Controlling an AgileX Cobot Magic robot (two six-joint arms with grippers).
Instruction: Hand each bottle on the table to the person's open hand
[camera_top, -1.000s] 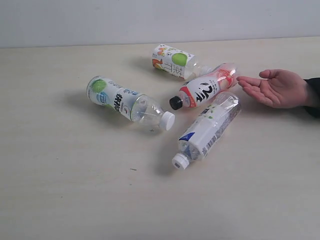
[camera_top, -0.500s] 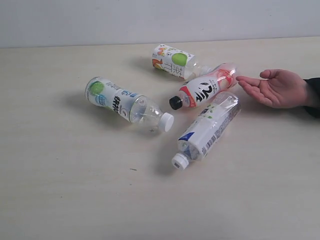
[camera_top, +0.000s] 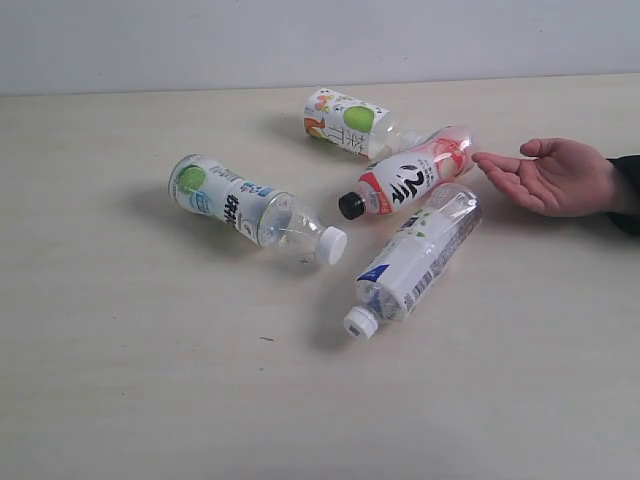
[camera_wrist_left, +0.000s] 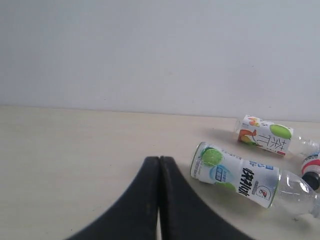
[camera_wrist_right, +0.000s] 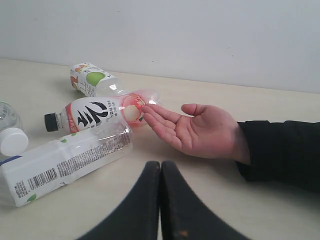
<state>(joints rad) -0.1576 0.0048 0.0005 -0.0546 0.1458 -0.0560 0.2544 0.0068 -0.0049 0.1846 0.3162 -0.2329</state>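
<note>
Starting with the exterior view: all four bottles are seen lying flat on the table, none upright. The green-and-white bottle is laid on a diagonal, white cap aimed lower right, base upper left, well apart from the person's hand. The red-and-white bottle is angled the other way, with its black cap pointed lower left and its base turned toward the open hand, just beside the fingertips. The blue-and-white bottle is stretched roughly parallel to it, a bit nearer the camera, cap lower left too. The apple-picture bottle is set farthest back, base to the left, neck run toward the red-and-white one. The grippers are only shown in the wrist views.

Left wrist view: the left gripper is shown with both dark fingers pressed together and nothing pinched between them. The green-and-white bottle's cap end is nearer this camera, and the apple-picture bottle is seen beyond it.

Right wrist view: the right gripper is likewise closed up tight with nothing held. The palm-up hand is seen much closer here, black sleeve included. The barcode on the blue-and-white bottle can only be made out here. Whether the red-and-white bottle's base is actually touched by the fingertips can't be told.
</note>
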